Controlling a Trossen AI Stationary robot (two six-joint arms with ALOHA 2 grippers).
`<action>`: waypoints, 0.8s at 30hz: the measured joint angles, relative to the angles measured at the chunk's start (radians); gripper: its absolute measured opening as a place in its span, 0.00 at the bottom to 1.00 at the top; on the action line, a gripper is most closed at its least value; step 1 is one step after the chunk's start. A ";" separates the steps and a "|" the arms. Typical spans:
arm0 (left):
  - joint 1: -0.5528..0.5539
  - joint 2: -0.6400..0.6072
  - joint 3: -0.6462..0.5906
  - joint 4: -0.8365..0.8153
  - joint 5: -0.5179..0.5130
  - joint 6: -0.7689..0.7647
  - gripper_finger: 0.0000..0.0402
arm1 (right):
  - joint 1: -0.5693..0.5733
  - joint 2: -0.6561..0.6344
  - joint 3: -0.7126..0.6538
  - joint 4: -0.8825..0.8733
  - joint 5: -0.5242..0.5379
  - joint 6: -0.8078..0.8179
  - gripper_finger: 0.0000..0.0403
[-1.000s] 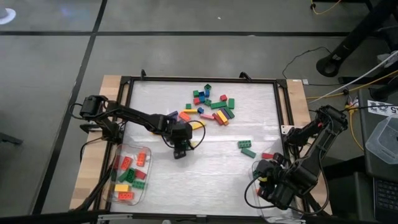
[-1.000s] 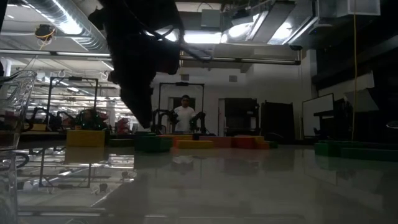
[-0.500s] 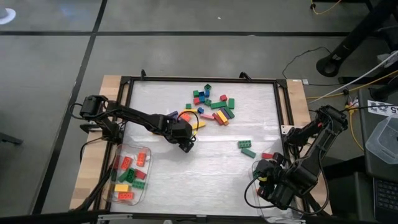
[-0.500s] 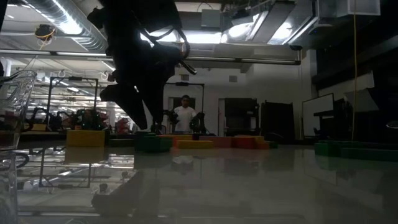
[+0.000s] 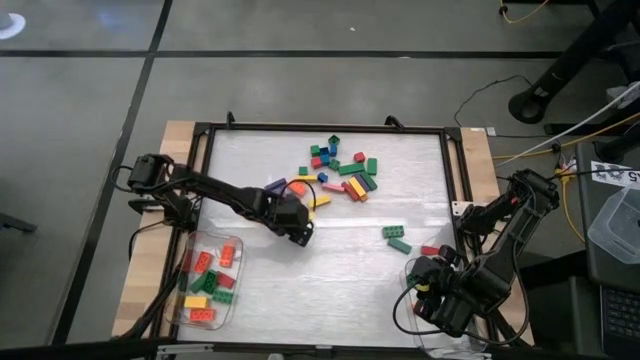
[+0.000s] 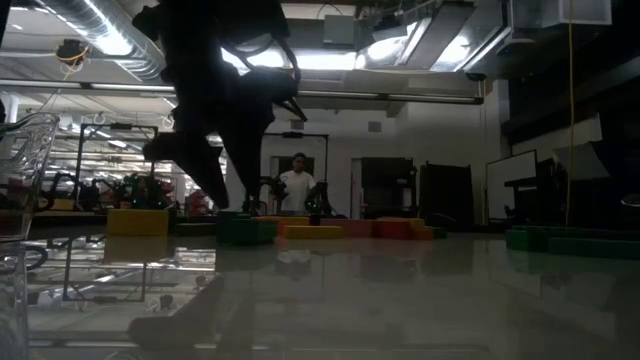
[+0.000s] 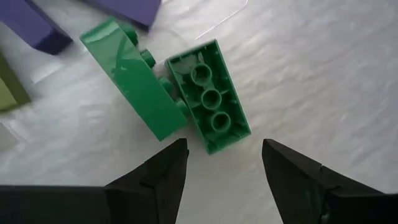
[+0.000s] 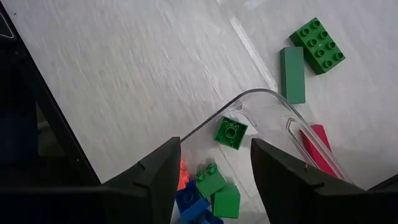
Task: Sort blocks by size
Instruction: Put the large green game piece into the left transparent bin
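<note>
Step in hand: picking. We log the left end effector point(image 7: 221, 163), fingers apart and empty, above two touching green blocks point(image 7: 208, 96) (mid-table, beside the pile); next, descend and close. Right end effector point(image 8: 211, 163), parted, waits over its tub point(image 8: 264, 102).

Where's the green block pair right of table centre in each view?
High: green pair, right of centre.
Low: green pair probably, at the right edge.
Left wrist: absent; other greens beside purple blocks.
Right wrist: green pair beyond the clear tub.
Landmark: red block by that tub, high and right wrist.
</note>
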 joint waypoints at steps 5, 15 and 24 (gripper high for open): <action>-0.009 0.012 0.000 0.006 -0.034 -0.011 0.49 | 0.000 0.000 0.000 0.000 0.000 0.000 0.48; 0.014 0.080 0.001 0.080 -0.045 -0.003 0.49 | 0.000 0.001 0.000 0.002 -0.001 0.000 0.48; 0.042 0.116 0.001 0.085 -0.049 0.064 0.49 | 0.000 0.001 -0.001 0.012 -0.001 0.000 0.48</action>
